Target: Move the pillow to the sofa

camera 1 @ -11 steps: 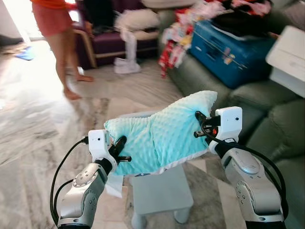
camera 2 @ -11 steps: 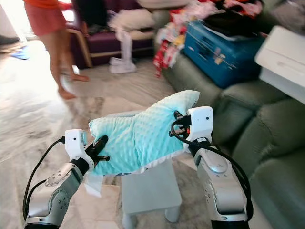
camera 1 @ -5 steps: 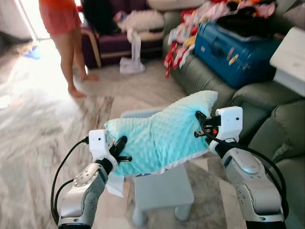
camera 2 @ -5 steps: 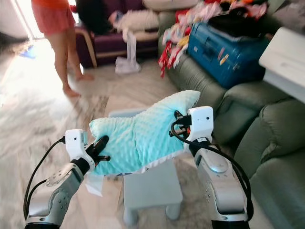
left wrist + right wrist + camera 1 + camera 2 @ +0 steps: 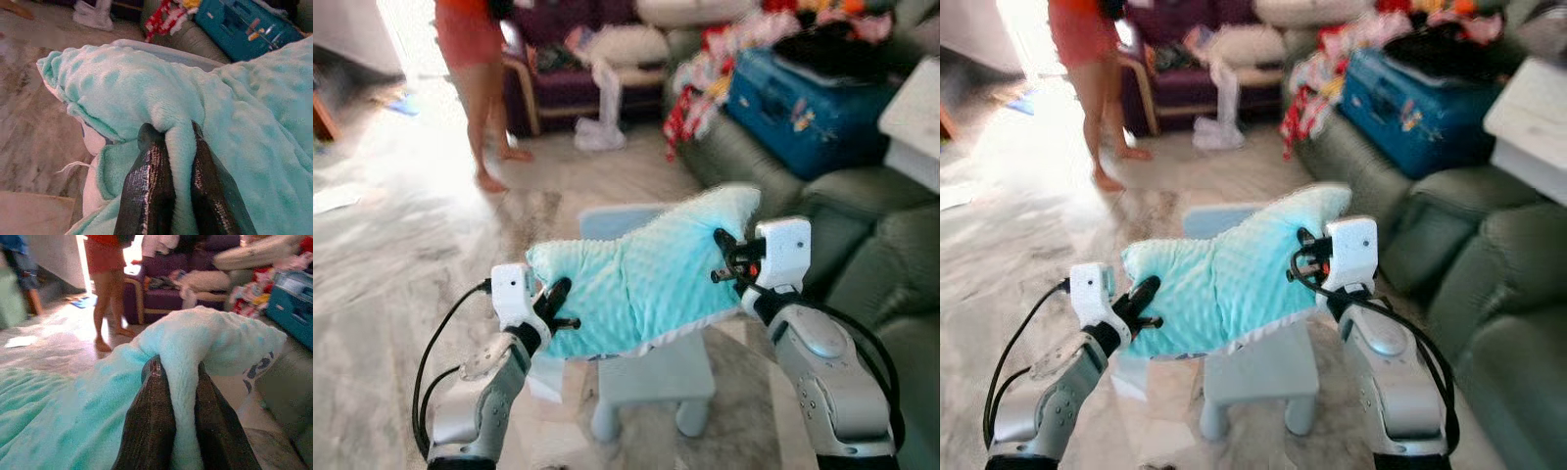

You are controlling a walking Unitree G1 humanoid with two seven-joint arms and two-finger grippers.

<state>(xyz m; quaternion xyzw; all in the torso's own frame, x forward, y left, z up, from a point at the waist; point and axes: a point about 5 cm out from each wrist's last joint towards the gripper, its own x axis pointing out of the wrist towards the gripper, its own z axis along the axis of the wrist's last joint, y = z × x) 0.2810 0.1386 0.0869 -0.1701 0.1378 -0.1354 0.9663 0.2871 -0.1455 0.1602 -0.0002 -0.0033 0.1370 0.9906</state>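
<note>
Left pincer (image 5: pixel 177 161) clamped on a fold at one end of the turquoise pillow (image 5: pixel 641 279); right pincer (image 5: pixel 178 406) pinching a fold at the opposite, higher corner. Pillow stretched between both, held up in the air above a small grey stool (image 5: pixel 651 377). Green sofa (image 5: pixel 862 245) just to the right, blue suitcase (image 5: pixel 803 103) lying on it. Person's bare legs (image 5: pixel 489 117) standing farther off on the marble floor (image 5: pixel 391 245).

A small pale blue stool (image 5: pixel 656 377) stands on the marbled floor (image 5: pixel 401 264). A blue suitcase (image 5: pixel 808 103) lies beside a heap of colourful clothes (image 5: pixel 705 73). Farther back, a purple armchair (image 5: pixel 563 83) holds a light cushion (image 5: pixel 626 44), with white fabric (image 5: pixel 602 132) dropped on the floor before it. A person in red shorts (image 5: pixel 475 59) stands barefoot near the armchair, in bright light.
</note>
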